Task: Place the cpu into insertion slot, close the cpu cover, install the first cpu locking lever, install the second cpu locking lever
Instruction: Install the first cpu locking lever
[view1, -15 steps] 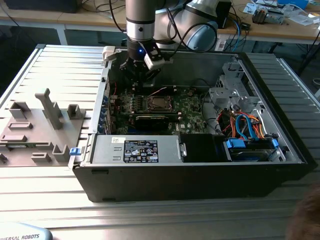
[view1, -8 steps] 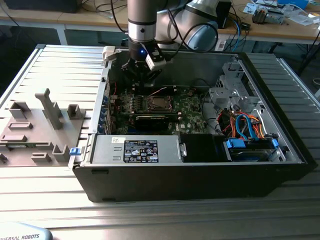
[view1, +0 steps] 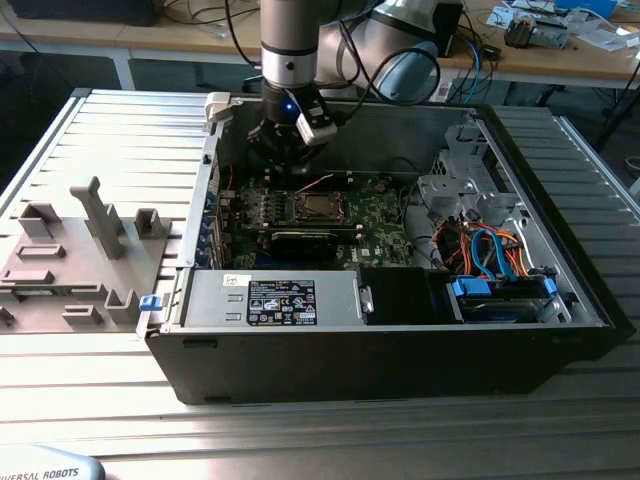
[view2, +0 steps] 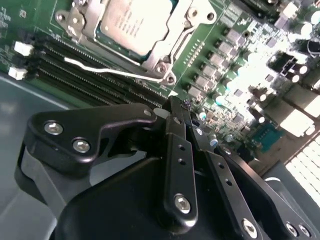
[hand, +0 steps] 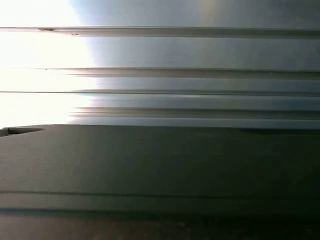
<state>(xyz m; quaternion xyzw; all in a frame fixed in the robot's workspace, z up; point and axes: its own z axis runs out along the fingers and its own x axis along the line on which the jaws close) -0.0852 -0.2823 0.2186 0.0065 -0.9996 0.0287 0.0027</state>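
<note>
In the second wrist view the cpu (view2: 135, 20) lies flat in the insertion slot, its silver-grey top showing through the window of the cpu cover (view2: 162, 50), which lies down over it. A thin silver locking lever (view2: 115, 70) runs along the socket's side beside the memory slots. My gripper (view2: 175, 107) hovers a little off the socket's corner, its black fingers (view2: 179, 150) pressed together with nothing between them. In the exterior view the gripper (view1: 287, 160) hangs inside the open computer case just behind the socket (view1: 318, 208).
Long dark memory slots (view2: 75, 70) lie beside the socket. A black card (view1: 305, 238) sits in front of it, and a drive cage with orange and blue cables (view1: 490, 250) stands at the exterior view's right. Grey fixtures (view1: 100, 215) stand outside the case on the exterior view's left.
</note>
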